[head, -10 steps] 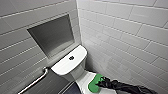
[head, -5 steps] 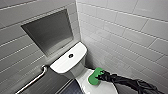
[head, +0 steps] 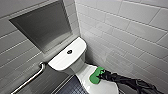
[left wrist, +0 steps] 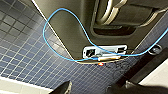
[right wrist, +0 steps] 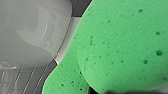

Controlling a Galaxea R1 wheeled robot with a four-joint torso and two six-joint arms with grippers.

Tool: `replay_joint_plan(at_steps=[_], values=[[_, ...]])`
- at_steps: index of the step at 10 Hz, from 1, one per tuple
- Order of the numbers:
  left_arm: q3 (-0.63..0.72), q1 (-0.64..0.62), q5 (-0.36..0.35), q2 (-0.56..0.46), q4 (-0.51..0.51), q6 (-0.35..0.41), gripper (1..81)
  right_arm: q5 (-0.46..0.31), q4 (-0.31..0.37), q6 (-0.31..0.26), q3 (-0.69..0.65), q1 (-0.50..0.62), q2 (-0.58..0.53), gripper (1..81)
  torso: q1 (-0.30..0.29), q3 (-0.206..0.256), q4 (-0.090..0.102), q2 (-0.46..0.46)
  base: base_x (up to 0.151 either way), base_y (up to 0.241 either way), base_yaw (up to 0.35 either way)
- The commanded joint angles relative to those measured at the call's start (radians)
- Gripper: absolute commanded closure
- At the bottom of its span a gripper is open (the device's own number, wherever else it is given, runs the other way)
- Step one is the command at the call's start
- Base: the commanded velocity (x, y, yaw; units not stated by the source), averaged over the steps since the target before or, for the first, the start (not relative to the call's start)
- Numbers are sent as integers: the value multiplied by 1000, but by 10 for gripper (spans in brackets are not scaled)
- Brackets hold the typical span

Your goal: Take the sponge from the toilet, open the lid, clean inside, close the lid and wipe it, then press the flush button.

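Note:
The white toilet (head: 75, 66) stands in the corner, its flush button (head: 69, 52) dark and round on the tank top. The lid (head: 106, 86) is down. The green sponge (head: 95, 76) rests against the lid's back part near the wall, with my right gripper (head: 103, 74) shut on it at the end of the black arm coming in from the lower right. In the right wrist view the sponge (right wrist: 117, 47) looms large beside glossy white ceramic (right wrist: 32, 32). My left gripper (left wrist: 90, 89) hangs open over the dark blue floor tiles (left wrist: 22, 55), holding nothing.
A grey recessed niche (head: 42, 25) is set in the wall above the tank. A metal grab bar (head: 31, 78) runs along the left wall. White tiled wall (head: 130, 32) closes in on the right. My own base with a blue cable (left wrist: 57, 60) is close to the left gripper.
The head view has shifted a little. The sponge and the right gripper have moved up along the lid toward the tank and the wall. The left gripper has stayed open.

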Motion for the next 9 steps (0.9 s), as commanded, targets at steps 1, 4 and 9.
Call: replay_joint_plan(at_steps=[1,4,9], values=[[2,21,92,-4,-9,3,10,-85,15,1,28,138,16,811,0,3,0,0,0,0,0],[2,22,92,-4,-9,3,10,-81,12,1,25,152,27,811,0,-24,0,0,0,0,0],[2,30,94,-1,-8,3,10,-19,35,4,14,43,-49,811,0,-23,0,1,0,0,0]])
